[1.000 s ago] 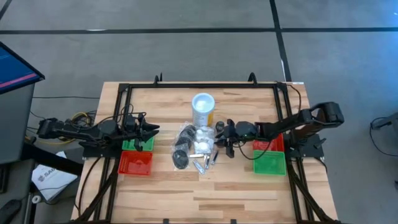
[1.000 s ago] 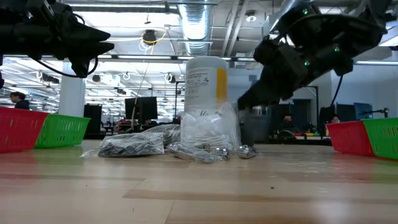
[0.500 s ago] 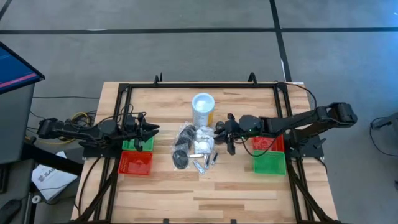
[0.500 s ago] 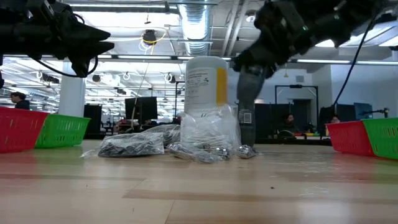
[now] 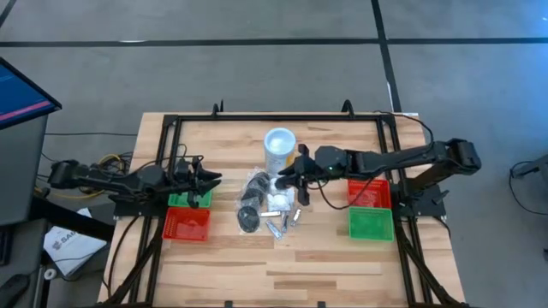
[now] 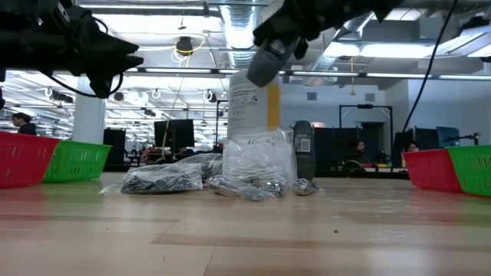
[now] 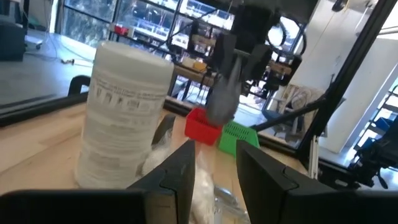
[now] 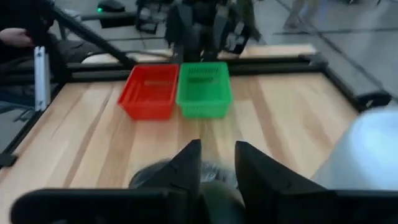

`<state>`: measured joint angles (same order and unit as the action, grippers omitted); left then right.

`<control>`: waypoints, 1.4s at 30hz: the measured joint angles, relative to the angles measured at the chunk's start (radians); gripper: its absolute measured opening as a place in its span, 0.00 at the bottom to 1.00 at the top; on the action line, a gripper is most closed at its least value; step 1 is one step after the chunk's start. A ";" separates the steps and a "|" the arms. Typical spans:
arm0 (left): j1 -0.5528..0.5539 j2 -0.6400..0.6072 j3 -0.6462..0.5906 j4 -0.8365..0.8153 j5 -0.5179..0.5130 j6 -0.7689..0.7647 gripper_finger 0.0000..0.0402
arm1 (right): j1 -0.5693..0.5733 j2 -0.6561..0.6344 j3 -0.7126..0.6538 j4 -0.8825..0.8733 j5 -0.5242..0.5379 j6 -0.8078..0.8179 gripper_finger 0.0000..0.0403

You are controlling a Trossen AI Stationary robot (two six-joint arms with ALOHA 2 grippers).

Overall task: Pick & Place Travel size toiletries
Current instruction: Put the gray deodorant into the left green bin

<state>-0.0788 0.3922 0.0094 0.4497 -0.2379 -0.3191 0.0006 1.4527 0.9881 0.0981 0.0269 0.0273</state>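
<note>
The travel size toiletries (image 5: 267,204) lie heaped mid-table in clear wrap: black pots, white packets and thin silvery tubes (image 6: 222,176). They rest against the foot of the tall white canister (image 5: 280,147). My right gripper (image 5: 289,178) hangs high over the heap's right side, level with the canister's top (image 6: 268,46), shut on a grey oblong piece (image 6: 259,65). My left gripper (image 5: 205,180) waits open above the left green tray (image 5: 181,198), fingers pointing toward the heap (image 7: 214,168). My right gripper pinches the grey oblong piece (image 7: 221,99) by its upper end between the two fingers. It comes from the table's right side, slanting down. The piece hangs tilted below the fingers, lifted clear above the heap. The place of contact itself is blurred.
A red tray (image 5: 187,224) sits near the left green one. A red tray (image 5: 370,195) and a green tray (image 5: 371,222) stand at the right. A dark upright piece (image 6: 304,157) stands beside the heap. A black frame (image 5: 257,118) rims the table; bare wood lies near.
My right gripper has risen beside the heap's right side. It has travelled toward the table's left, ending over the heap next to the canister's top, with the grey piece hanging below it. The right arm has stretched out. The heap and canister have stayed put.
</note>
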 joint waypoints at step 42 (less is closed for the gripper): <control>0.000 0.426 0.064 0.279 0.073 0.004 0.27 | 0.015 0.229 0.220 -0.469 -0.001 -0.001 0.27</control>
<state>-0.0792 0.8185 0.0734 0.7289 -0.1652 -0.3147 0.0158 1.6815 1.2086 -0.3705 0.0261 0.0262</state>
